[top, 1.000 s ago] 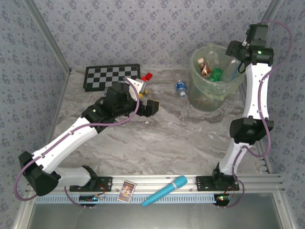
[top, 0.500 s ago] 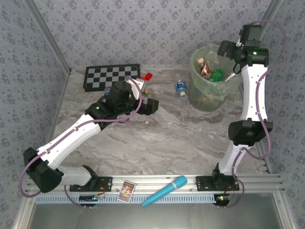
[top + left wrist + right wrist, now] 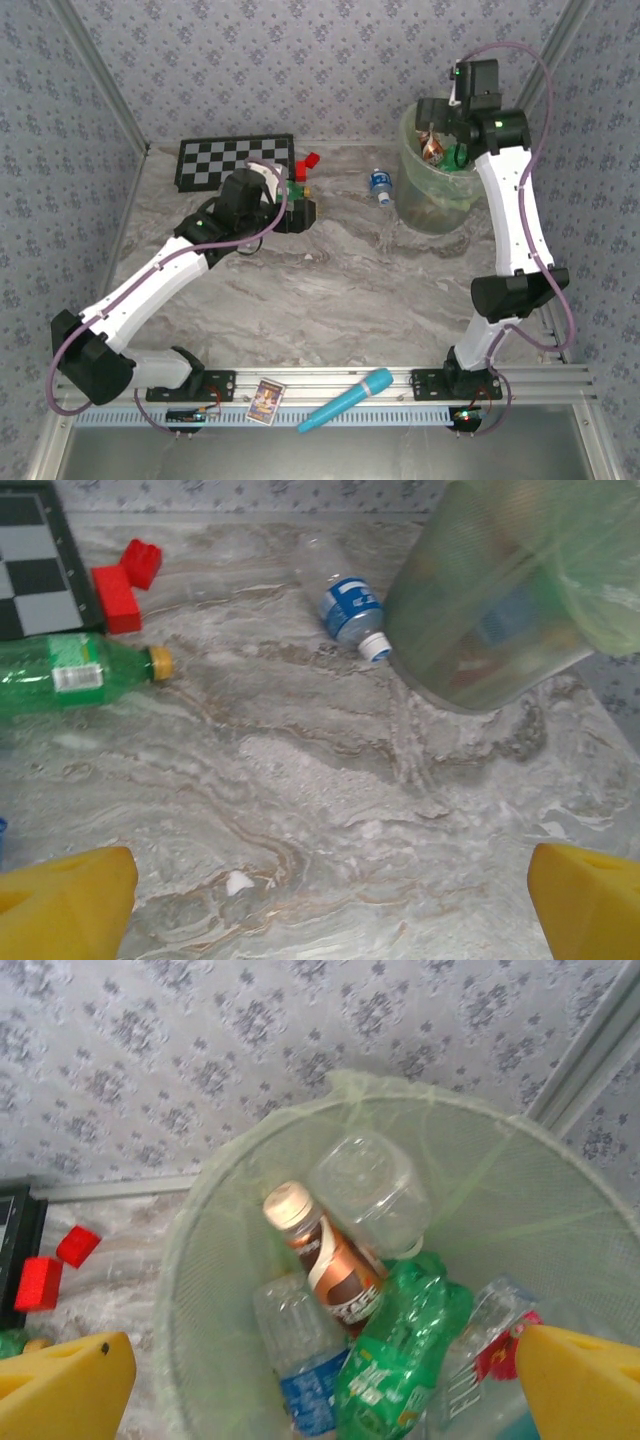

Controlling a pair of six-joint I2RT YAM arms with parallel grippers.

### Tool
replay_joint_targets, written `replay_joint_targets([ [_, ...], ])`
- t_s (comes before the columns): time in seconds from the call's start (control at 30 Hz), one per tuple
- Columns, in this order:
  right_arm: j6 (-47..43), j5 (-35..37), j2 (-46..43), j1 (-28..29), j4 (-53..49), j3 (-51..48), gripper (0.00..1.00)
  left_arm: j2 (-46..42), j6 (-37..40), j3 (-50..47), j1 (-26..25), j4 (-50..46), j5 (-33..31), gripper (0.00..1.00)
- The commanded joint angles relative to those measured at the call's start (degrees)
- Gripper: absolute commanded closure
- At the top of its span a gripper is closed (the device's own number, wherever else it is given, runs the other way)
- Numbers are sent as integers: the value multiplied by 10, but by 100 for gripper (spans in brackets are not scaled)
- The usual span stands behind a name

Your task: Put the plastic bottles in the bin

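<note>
At the near rail, the overhead view gives a turquoise microphone-shaped object (image 3: 350, 398) and a small card (image 3: 266, 402). Farther in, my left pincer (image 3: 325, 910) hangs over the marbled counter (image 3: 330, 780), its yellow fingers spread wide with nothing between them. Just past it a green bottle (image 3: 70, 672) lies on its side, orange cap pointing right; from overhead my arm covers most of it. Two red blocks (image 3: 117, 598) sit behind it, beside the checkerboard (image 3: 235, 162). A blue-labelled bottle (image 3: 350, 612) lies with its white cap just beside the foot of the bin (image 3: 480, 630). My right pincer (image 3: 322, 1390) hovers above the bin's mouth, spread open and empty. Its wrist camera looks straight inside, where the overhead glimpse is partial: a brown bottle (image 3: 335, 1270), a crushed green bottle (image 3: 400, 1360) and clear bottles (image 3: 370, 1195) piled together.
</note>
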Motion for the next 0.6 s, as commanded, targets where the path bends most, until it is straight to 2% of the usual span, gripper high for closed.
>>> replay_joint_targets([
  [0.0,-3,38,-45,37,-15,-39,0,-18,-22,-26,19,-16,-22,0],
  [0.27,-1,56,-117,128,2,-140,0,-26,-34,-95,56,0,-31,0],
  [0.4,-3,43,-142,142,10,-179,0,-9,-49,-108,71,14,-41,0],
  [0.57,-8,13,-173,142,57,-245,0,32,-65,-81,90,-24,-51,0],
])
